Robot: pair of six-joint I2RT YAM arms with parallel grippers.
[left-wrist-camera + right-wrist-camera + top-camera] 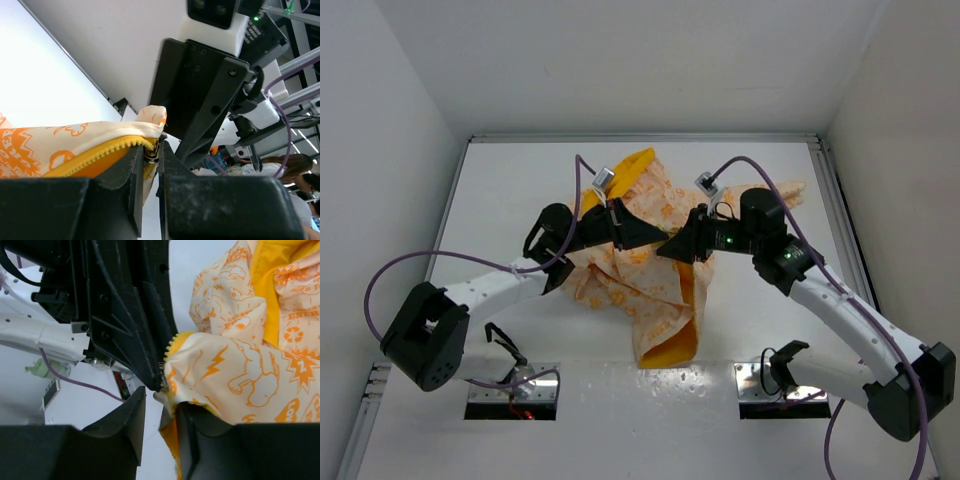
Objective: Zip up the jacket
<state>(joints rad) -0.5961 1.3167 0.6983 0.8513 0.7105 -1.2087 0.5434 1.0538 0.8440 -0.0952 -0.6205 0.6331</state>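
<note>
Jacket crumpled at centre of table, yellow lining showing, zipper edge raised between grippers. Left gripper pinches zipper end at metal slider. Right gripper is closing on jacket edge beside it, tips nearly meeting.

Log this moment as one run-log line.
left gripper: shut on jacket at zipper | right gripper: closing on jacket edge | jacket: bunched on table, yellow lining showing

Cream jacket with orange cartoon print, solid yellow-orange lining, yellow zipper teeth, white table.
</note>
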